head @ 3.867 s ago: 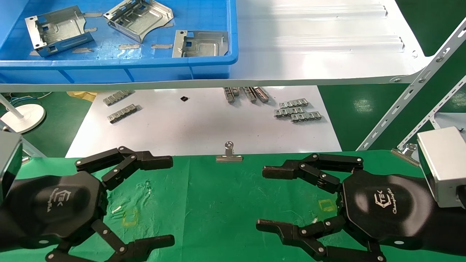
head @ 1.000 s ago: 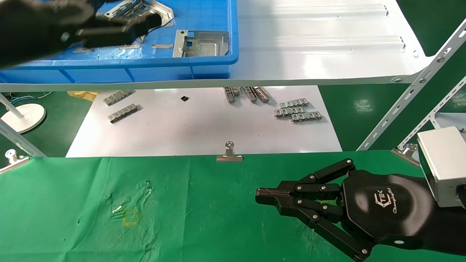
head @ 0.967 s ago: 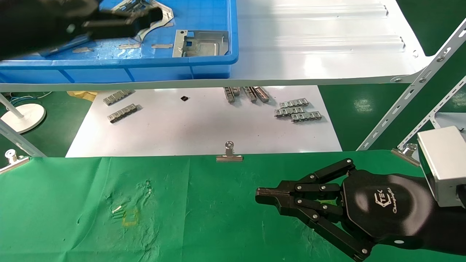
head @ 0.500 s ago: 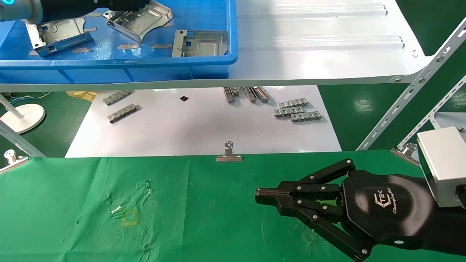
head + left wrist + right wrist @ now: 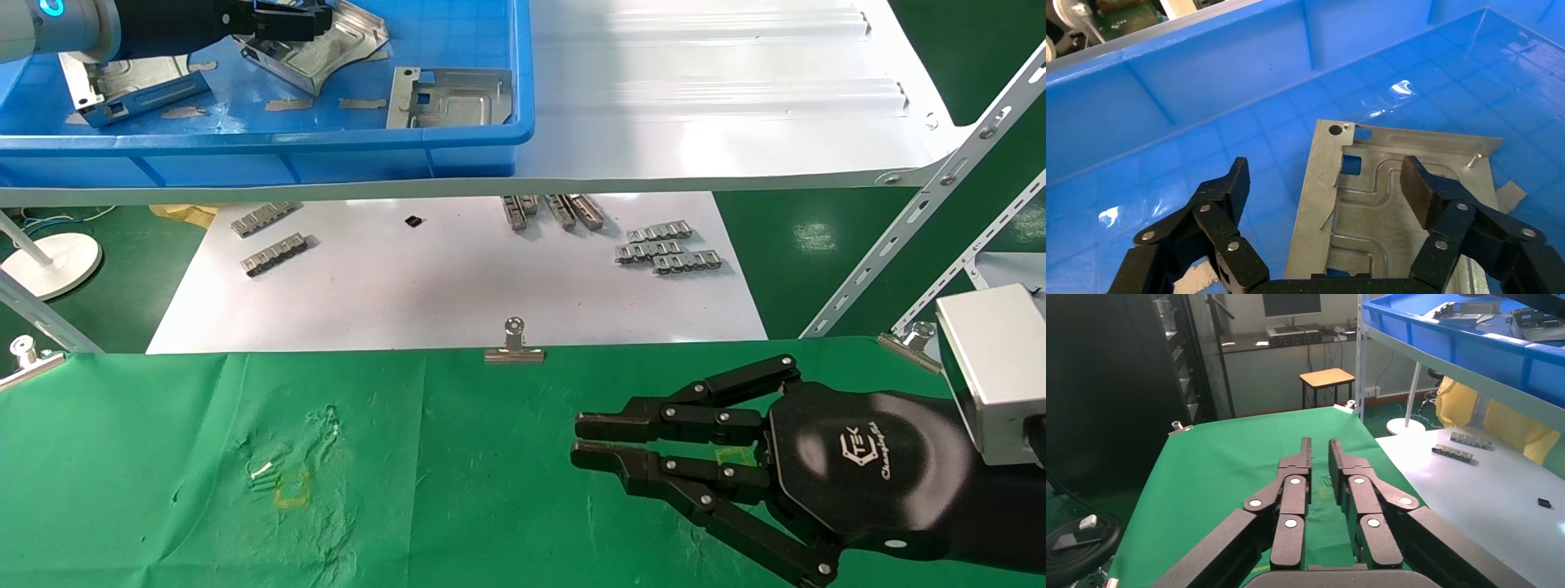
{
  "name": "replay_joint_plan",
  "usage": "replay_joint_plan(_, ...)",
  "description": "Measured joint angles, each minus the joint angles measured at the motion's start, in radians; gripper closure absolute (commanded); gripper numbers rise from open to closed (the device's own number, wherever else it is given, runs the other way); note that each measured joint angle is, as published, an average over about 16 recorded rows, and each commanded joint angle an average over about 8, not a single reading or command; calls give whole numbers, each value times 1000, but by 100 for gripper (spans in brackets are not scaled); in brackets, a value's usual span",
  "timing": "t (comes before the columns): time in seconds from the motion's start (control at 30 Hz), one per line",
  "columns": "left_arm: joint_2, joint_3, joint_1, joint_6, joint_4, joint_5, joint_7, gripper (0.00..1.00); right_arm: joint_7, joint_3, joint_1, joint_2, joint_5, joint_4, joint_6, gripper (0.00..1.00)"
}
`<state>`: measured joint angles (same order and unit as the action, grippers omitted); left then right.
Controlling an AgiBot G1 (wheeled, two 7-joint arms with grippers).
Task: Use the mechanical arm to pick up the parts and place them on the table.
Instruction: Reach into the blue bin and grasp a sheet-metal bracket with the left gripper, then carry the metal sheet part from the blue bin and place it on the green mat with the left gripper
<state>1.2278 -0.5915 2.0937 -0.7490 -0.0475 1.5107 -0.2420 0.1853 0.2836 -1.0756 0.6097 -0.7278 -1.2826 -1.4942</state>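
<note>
Three silvery parts lie in the blue bin (image 5: pixel 327 139) on the shelf: a left one (image 5: pixel 131 77), a middle one (image 5: pixel 343 45) and a right one (image 5: pixel 449 98). My left gripper (image 5: pixel 315 20) reaches into the bin over the middle part. In the left wrist view it (image 5: pixel 1324 184) is open and empty. One finger (image 5: pixel 1229 190) is above the bin floor, the other (image 5: pixel 1419 190) above the part's plate (image 5: pixel 1376 208). My right gripper (image 5: pixel 576 441) hovers over the green table (image 5: pixel 163 457), empty, its fingers a narrow gap apart, as the right wrist view (image 5: pixel 1319 444) also shows.
The glossy white shelf (image 5: pixel 695 122) carries the bin. Below it a white sheet (image 5: pixel 458 286) holds grey link strips (image 5: pixel 666 249). A binder clip (image 5: pixel 513 347) pins the cloth's far edge. Slanted white shelf braces (image 5: pixel 923 204) stand at the right.
My left arm rose from the table into the bin and settled over the middle part. My right gripper closed from wide open, then its fingertips parted slightly.
</note>
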Motion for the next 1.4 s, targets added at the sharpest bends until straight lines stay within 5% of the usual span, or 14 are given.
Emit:
replay_joint_plan(1.0,-10,11,17,-32,18,-16,43,100,-1,2,0,-1,1,0,1,0)
replay_joint_plan(1.4,-105,93,-8,-338,-92,-149,233,100,-1,3,-1,-1,2,0,1,0)
